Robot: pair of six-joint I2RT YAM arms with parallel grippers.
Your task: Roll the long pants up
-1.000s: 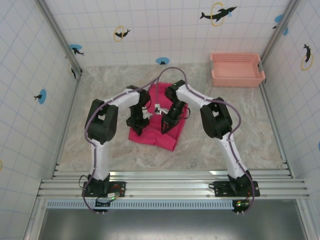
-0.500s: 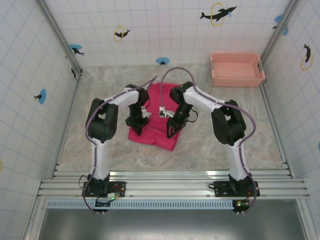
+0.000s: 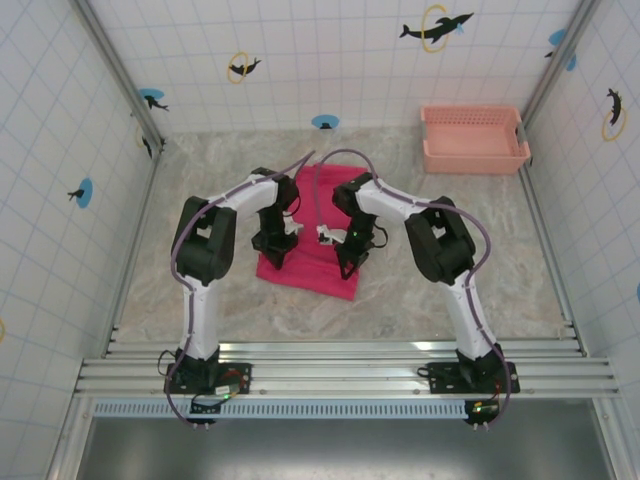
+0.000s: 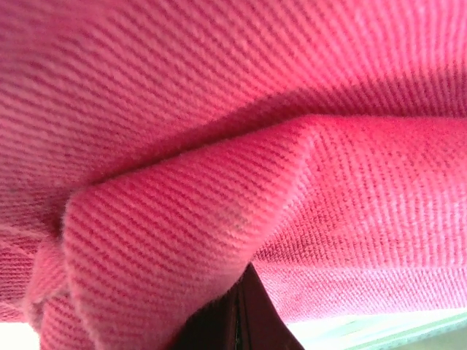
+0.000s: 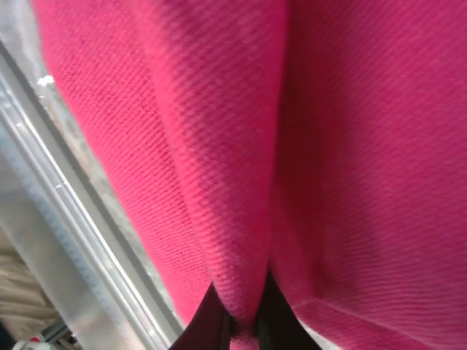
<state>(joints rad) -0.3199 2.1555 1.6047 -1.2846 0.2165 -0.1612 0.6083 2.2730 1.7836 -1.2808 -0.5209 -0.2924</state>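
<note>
Pinching the long pants (image 3: 305, 265) on one side, left pincer (image 3: 272, 250) shut against the cloth and right pincer (image 3: 346, 262) clamped on a fold | pants spread out fairly flat mid-bench (image 3: 480, 275) | progress: folded down I'd guess, no tight roll yet, most rolling left

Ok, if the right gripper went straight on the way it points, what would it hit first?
The long pants: the right gripper has a fold of that cloth pinched in its jaws, so cloth lies directly ahead. The table probably sits just beneath, though depth is unclear.
</note>
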